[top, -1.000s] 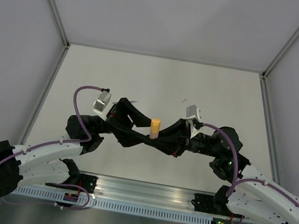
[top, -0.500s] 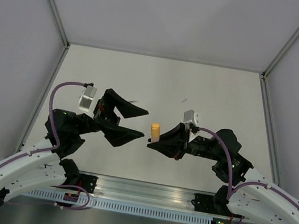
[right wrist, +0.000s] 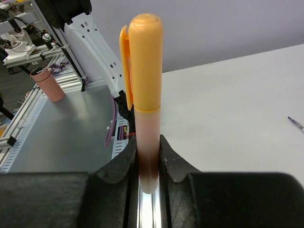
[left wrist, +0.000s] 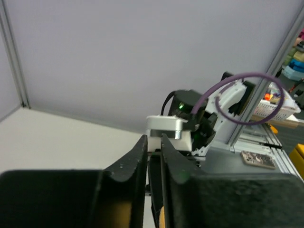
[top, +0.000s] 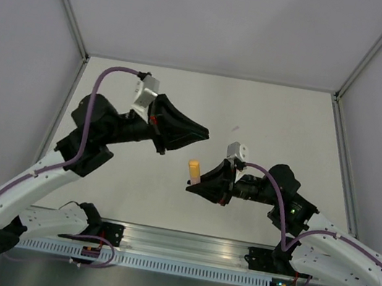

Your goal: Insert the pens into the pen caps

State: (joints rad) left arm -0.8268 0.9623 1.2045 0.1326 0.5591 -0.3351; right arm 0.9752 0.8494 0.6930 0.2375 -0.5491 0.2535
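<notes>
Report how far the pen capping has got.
Done: the pink-orange marker wears its yellow-orange cap, seated flush on top. In hand: the right pincer grips that capped marker upright above the table; the left pincer holds nothing, its fingers nearly together. Left: only a thin silver pen shows on the table in the right wrist view; no other caps are visible.

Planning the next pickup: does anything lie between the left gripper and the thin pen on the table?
Nothing visible does. The left gripper hangs above the table, and the thin pen lies beneath the gripper. The capped orange marker sits apart in the right gripper.
</notes>
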